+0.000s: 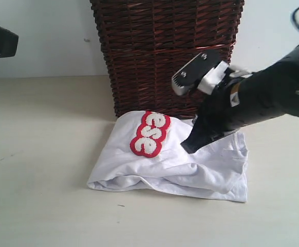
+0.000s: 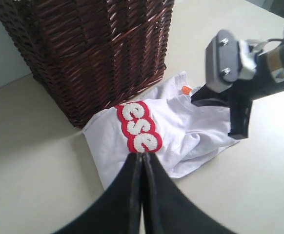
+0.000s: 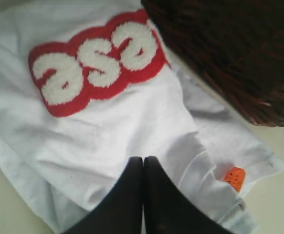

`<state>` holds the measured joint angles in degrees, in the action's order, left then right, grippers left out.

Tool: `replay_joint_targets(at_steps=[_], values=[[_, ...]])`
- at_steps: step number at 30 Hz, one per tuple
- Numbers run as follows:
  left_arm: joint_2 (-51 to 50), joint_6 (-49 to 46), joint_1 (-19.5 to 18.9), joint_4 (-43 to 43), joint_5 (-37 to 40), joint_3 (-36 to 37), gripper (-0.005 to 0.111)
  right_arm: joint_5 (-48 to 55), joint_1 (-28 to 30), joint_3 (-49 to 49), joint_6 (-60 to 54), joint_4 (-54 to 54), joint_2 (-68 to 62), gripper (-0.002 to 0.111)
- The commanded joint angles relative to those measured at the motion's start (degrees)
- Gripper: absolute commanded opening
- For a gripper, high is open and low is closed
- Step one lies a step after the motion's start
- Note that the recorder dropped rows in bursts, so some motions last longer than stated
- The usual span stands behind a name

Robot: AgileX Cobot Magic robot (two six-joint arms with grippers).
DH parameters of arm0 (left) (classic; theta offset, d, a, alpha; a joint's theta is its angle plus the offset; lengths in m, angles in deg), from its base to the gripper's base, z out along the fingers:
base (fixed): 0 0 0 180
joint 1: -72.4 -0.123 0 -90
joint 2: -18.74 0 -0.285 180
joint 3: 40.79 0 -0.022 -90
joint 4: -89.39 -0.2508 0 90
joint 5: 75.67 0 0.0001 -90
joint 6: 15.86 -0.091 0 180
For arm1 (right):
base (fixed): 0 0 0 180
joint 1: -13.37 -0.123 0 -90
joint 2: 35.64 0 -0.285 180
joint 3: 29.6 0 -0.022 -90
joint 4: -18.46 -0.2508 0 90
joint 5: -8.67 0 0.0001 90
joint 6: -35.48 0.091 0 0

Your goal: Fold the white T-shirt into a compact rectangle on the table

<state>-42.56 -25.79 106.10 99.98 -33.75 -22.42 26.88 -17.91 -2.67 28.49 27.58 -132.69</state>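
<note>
While the left gripper [image 2: 142, 157] and right gripper [image 3: 143, 161] sit clamped empty, the right's tip, above the white T-shirt [image 1: 211, 170], could drag and rumple its loose folds if lowered.

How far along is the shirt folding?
Mostly done: the white T-shirt already lies as a compact, layered bundle on the table in front of the wicker basket. In hand: the right pincer, shut, points down at its top, clear above it. Left: the front edge looks lumpy, so some tidying may remain.
</note>
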Motion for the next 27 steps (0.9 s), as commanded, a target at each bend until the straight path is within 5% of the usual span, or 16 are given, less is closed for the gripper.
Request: replay_joint_targets(at_steps=[1, 9, 15, 27], values=[[2.16, -0.19, -0.07, 0.24, -1.94, 0.23, 0.000, -3.47, -0.05, 4.80, 4.70, -0.35, 12.54, 0.000], [11.37, -0.19, -0.07, 0.15, -10.23, 5.44, 0.000, -12.55, -0.05, 14.52, 8.56, -3.58, 35.80, 0.000], [22.92, -0.19, -0.07, 0.15, -20.67, 13.00, 0.000, -12.79, -0.05, 18.30, 10.92, -4.76, 52.76, 0.000], [39.76, -0.46, -0.07, 0.09, -28.57, 20.71, 0.000, -11.56, -0.05, 18.99, 16.20, -4.76, 79.93, 0.000]])
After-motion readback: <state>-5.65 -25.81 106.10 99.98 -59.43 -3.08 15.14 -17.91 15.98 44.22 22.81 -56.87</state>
